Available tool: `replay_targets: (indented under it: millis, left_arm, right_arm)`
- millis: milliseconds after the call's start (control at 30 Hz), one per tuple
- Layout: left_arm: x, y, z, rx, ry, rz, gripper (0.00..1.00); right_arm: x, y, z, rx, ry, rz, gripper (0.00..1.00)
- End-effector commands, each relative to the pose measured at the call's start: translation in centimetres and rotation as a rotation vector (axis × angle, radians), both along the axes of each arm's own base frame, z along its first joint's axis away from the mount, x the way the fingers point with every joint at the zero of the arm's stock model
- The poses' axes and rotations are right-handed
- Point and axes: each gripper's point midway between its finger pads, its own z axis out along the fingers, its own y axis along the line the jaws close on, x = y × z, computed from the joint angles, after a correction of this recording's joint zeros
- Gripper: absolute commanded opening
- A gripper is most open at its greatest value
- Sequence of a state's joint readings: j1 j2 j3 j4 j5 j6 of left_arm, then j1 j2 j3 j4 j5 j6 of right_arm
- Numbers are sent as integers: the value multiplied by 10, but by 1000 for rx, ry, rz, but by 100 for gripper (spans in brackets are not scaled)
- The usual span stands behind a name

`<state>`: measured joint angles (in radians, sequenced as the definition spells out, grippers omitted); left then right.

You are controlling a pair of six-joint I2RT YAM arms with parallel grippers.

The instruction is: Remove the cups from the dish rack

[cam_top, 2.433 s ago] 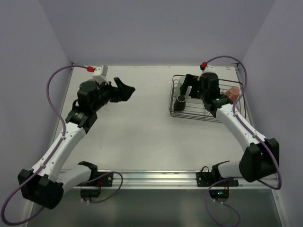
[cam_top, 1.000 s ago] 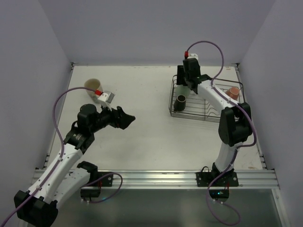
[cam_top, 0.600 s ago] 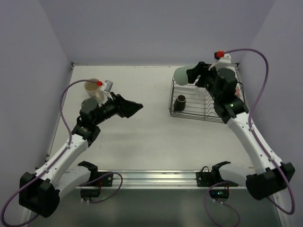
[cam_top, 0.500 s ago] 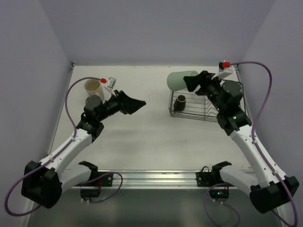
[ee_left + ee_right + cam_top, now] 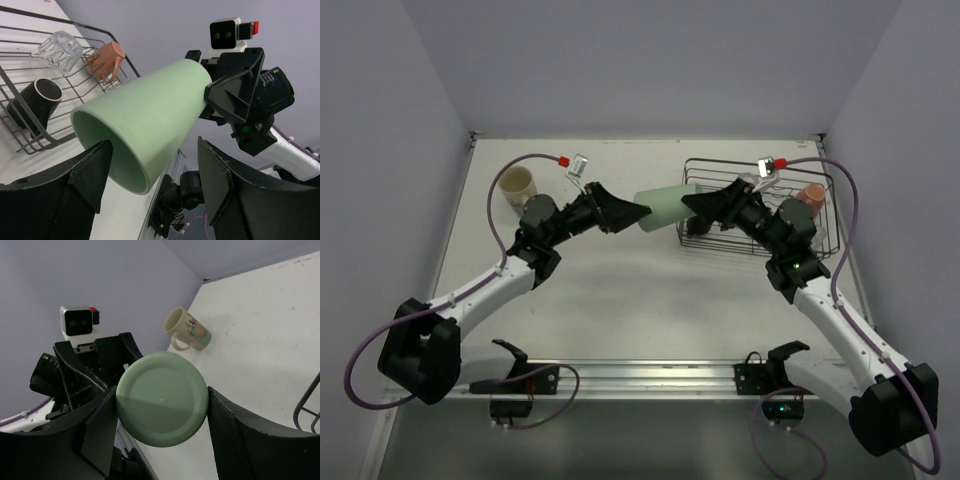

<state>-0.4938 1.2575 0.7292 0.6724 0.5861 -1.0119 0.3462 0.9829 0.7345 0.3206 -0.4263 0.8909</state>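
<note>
**Mid-air handover of mint cup: left grip not yet made**

My right gripper (image 5: 698, 204) is clamped on the base end of the mint green plastic tumbler (image 5: 660, 208). It holds the tumbler sideways above the table, just left of the dark wire dish rack (image 5: 705, 161). My left gripper (image 5: 625, 212) is spread wide at the tumbler's open rim and grips nothing. Recommendation: close the left gripper squarely on the tumbler wall before the right lets go, since the tapered side may slip.

The left arm (image 5: 480, 290) and right arm (image 5: 840, 320) are white shells with black joints. Thin purple cables (image 5: 525, 157) end in red plugs (image 5: 561, 158) beside white camera boxes (image 5: 227, 34). The broad fingers (image 5: 75, 200) are matte black, and a green light (image 5: 244, 128) glows on one black housing.
</note>
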Motion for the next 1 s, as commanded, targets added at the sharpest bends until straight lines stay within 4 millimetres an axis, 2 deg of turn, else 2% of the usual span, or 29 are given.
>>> replay_targets:
  millis: [0,100,167,200,267,300,333,367,433,467,500,533,567,633,667,700,833,867,933,967]
  left_arm:
    - [5,-6,24,-33,-60,27,74]
    - [2,-9,29,-48,-71,14,66]
    - [0,-11,35,-62,-81,6,49]
    - [-3,-13,40,-71,-92,-2,34]
    - [-4,-13,45,-79,-97,5,21]
    - [-5,-13,46,-81,-99,6,8]
    - [-5,-12,48,-83,-103,13,3]
    - [-5,-10,52,-86,-109,32,0]
    - [-4,-6,53,-73,-119,59,0]
    - [-3,-1,61,-80,-138,89,0]
    - [-3,1,61,-67,-139,103,0]
    - [-1,4,62,-51,-160,125,0]
    - [0,9,73,-54,-184,159,0]
    - [5,13,73,2,-196,198,0]
    - [10,20,86,3,-218,250,0]
    - [16,23,78,56,-189,282,0]
    - [52,56,86,288,-242,516,0]
    - [72,67,77,372,-208,612,0]
    - [86,82,78,528,-208,676,0]
    - [105,89,58,627,-165,733,0]
  right_arm:
    - [-8,6,18,76,-58,59,41]
    - [-7,9,11,77,-41,71,41]
    - [-4,12,3,82,-22,80,41]
    - [-3,12,2,83,-17,83,41]
    - [-1,14,-4,90,-4,88,41]
    - [0,15,-6,92,3,89,41]
    - [0,15,-10,94,14,89,41]
    - [2,16,-12,95,20,90,43]
    - [4,16,-19,94,37,87,58]
    - [4,17,-21,95,41,90,66]
    - [5,18,-25,92,53,93,80]
    - [5,18,-27,92,58,94,86]
    - [5,18,-29,90,60,94,91]
    - [4,18,-28,89,59,95,99]
    - [4,17,-28,87,57,93,99]
    - [4,16,-27,85,54,89,99]
    - [-1,9,-22,48,12,55,99]
    - [0,7,-27,27,32,38,99]
    - [-1,1,-28,-24,14,9,99]
    - [-2,-3,-36,-55,40,-7,99]
